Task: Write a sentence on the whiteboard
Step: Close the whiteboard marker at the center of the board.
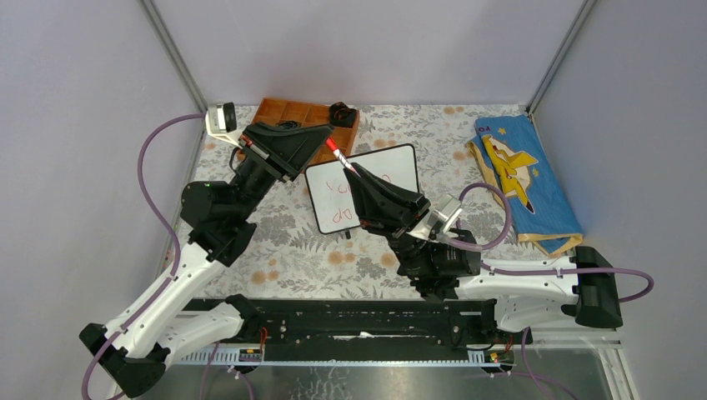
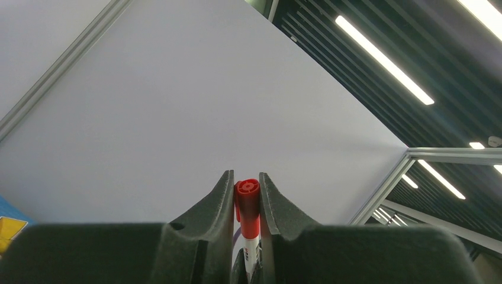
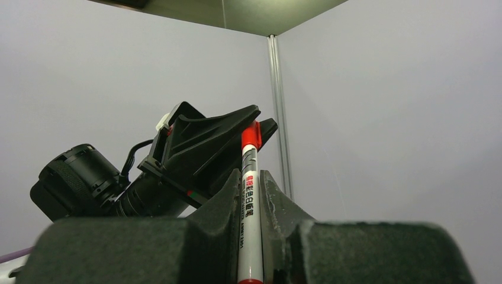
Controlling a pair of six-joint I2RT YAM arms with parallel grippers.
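The whiteboard (image 1: 392,167) lies on the flowered table at mid-back. The sentence (image 1: 336,191) is thin red writing in two lines on its left half, partly hidden by my right gripper. A white marker (image 1: 344,163) with a red cap (image 1: 333,147) is held in the air above the board. My left gripper (image 1: 327,140) is shut on the red cap (image 2: 247,198). My right gripper (image 1: 352,172) is shut on the marker's white body (image 3: 250,207). The right wrist view shows the cap (image 3: 251,135) pinched in the left gripper's fingers (image 3: 219,130).
An orange compartment tray (image 1: 288,112) stands behind the board, with a small black object (image 1: 340,111) at its right end. A blue cloth with a yellow cartoon character lies at the right. Grey walls close in the back and both sides.
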